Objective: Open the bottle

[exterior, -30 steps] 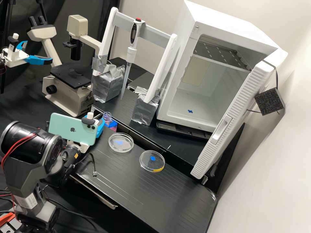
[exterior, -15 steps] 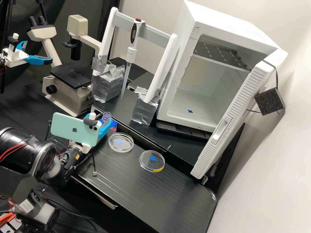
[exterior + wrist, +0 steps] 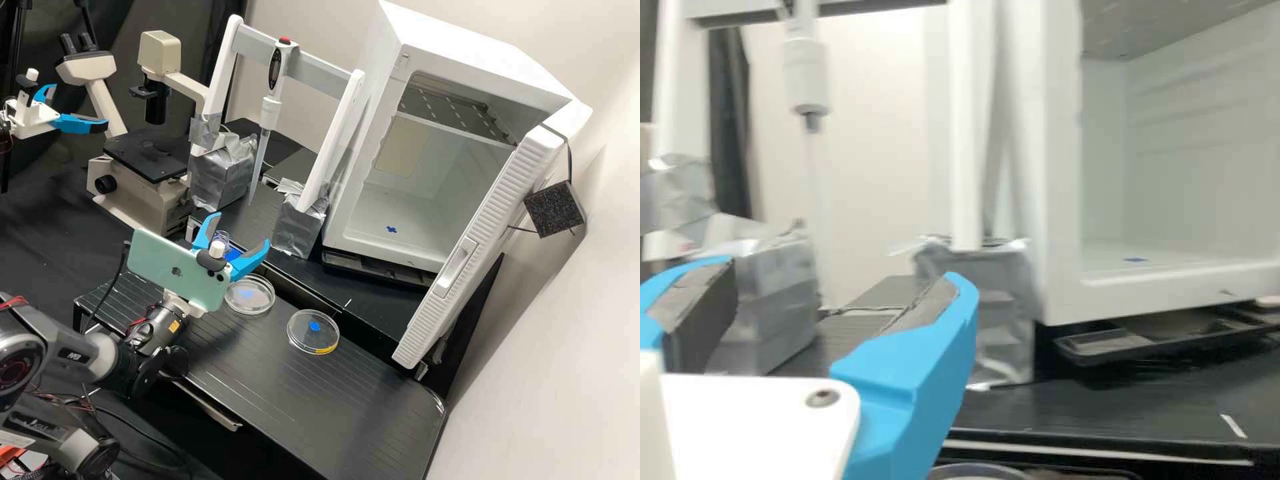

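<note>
The small clear bottle is a little left of centre in the high view, seen through the gap of the hand and partly covered by it; whether the two touch, and whether there is a cap on, I cannot tell. Beside the bottle is a blue patch. The hand is wide open, its two blue fingers well apart, with nothing gripped; the wrist view also shows a broad gap between them. Behind the fingers, a pale green phone is mounted tilted on the arm, its back to the high camera.

Just beside the hand, on the black desk, lies a clear round dish with a blue mark, partly hidden by the nearer finger. A second dish, near the middle of the frame, has a blue mark and some yellow at its rim.

Farther back, at the upper middle, a pipette hangs upright on a white stand, whose legs are fixed into two silver-wrapped blocks. To the left of it is a beige microscope with a black stage. A white cabinet takes up the upper right, its ribbed door swung open; a blue mark sits on its floor and a black block is on the door's outer side.
</note>
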Controlling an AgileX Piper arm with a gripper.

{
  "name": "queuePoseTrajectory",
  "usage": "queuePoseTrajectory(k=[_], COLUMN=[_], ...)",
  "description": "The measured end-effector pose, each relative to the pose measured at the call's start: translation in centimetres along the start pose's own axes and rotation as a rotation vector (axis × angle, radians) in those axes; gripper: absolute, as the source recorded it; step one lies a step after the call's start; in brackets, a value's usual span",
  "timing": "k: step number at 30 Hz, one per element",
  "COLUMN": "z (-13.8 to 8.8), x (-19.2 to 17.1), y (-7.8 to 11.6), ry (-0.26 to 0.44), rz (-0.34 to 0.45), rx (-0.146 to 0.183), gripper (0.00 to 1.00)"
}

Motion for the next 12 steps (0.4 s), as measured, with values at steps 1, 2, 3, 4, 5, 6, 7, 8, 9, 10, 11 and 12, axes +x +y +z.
queuePoseTrajectory(k=[1,2,3,4,5,6,7,8,9,10,11,12], z=[0.1,0.25,0.4,0.46,0.56,0.67,0.73,0.75,0.79,0.82,0.81,0.81], x=[0.17,0.3,0.39,0.46,0.5,0.5,0.49,0.48,0.47,0.47,0.47,0.47], y=[0.1,0.15,0.36,0.39,0.58,0.65,0.69,0.72,0.77,0.81,0.8,0.8], ry=[-0.009,-0.028,-0.053,-0.07,-0.084,-0.094,-0.099,-0.096,-0.093,-0.091,-0.087,-0.085], rz=[0.011,0.031,0.066,0.087,0.109,0.118,0.122,0.119,0.118,0.118,0.113,0.112], rx=[-0.001,0.002,0.007,0.01,0.017,0.024,0.029,0.042,0.06,0.079,0.088,0.101], gripper=[1.0,1.0,1.0,1.0,1.0,1.0,1.0,1.0,1.0,1.0,1.0,1.0])
